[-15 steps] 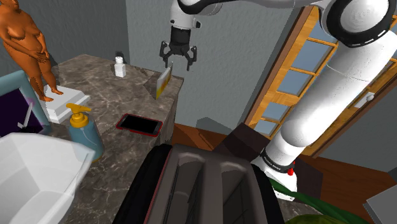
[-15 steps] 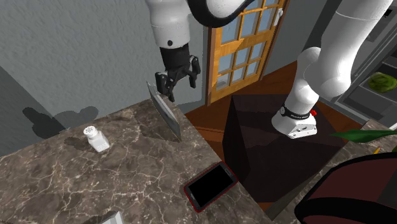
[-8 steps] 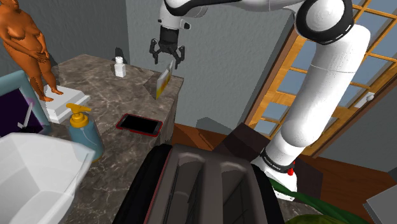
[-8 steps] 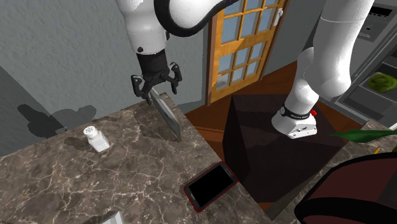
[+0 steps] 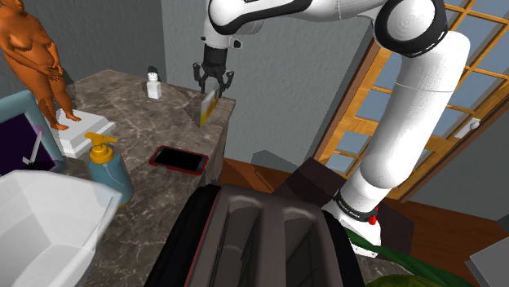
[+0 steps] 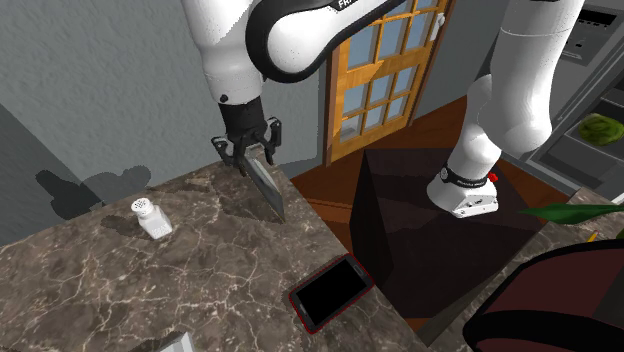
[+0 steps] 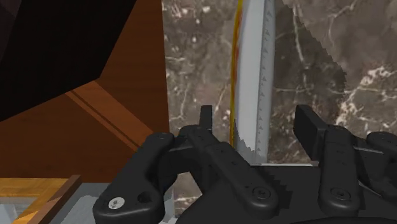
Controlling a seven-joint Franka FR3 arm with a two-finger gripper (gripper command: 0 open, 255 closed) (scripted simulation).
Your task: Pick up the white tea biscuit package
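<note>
Down and leftward since before, the gripper [image 5: 213, 85] straddles the upright package [image 5: 209, 107] at upper middle, jaws wide; an off-centre squeeze could topple it off the bench [image 5: 139, 130].

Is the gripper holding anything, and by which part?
Nothing. The black gripper stands open astride the top edge of the upright flat grey-and-yellow package, fingers clear of it.

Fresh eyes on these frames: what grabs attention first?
The black gripper hangs with open fingers straddling the top edge of a thin biscuit package, which stands on edge at the corner of the marble counter. An orange figurine stands at the shoulder view's upper left. A black phone lies flat near the counter's edge.
</note>
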